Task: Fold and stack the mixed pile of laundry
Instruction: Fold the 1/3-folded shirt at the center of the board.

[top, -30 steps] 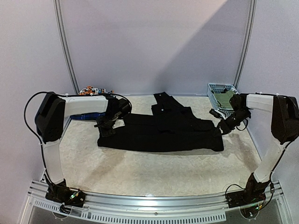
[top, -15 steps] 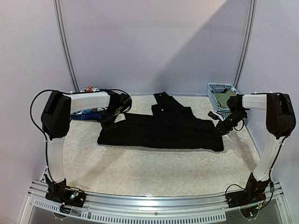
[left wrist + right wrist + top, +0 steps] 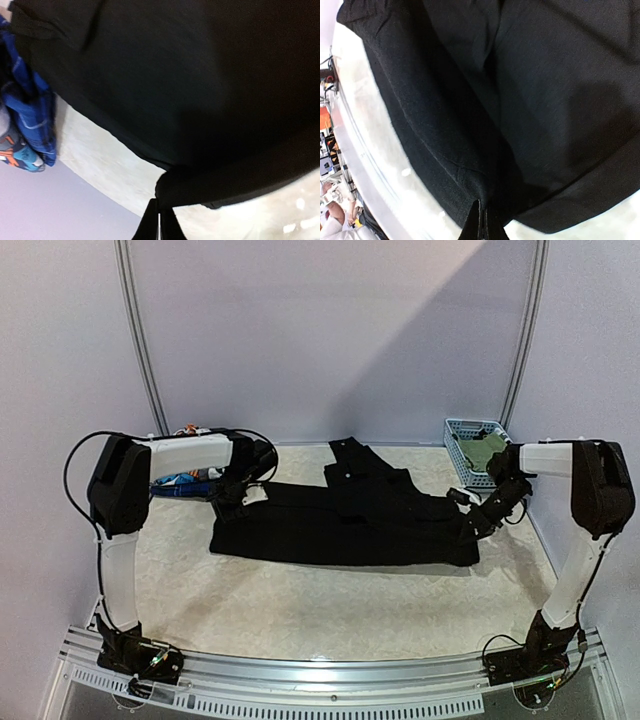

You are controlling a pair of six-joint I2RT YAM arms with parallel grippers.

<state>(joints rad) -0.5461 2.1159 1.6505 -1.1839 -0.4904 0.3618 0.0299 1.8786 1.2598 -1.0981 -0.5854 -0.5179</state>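
Across the middle of the pale counter (image 3: 300,610), long black trousers (image 3: 340,530) are lying lengthwise, approx. one fold in, w/ a loose flap sticking out at the back. Left gripper (image 3: 232,496) and right gripper (image 3: 468,515) are each pinching tight on one end of the trousers. Progress looks under way: a stack already started. Blue piece (image 3: 180,485) & orange-blue-white print (image 3: 195,430) are folded and stacked far left. Olive-green T-shirt (image 3: 485,452) is sitting in the light-blue plastic lattice basket (image 3: 460,425).
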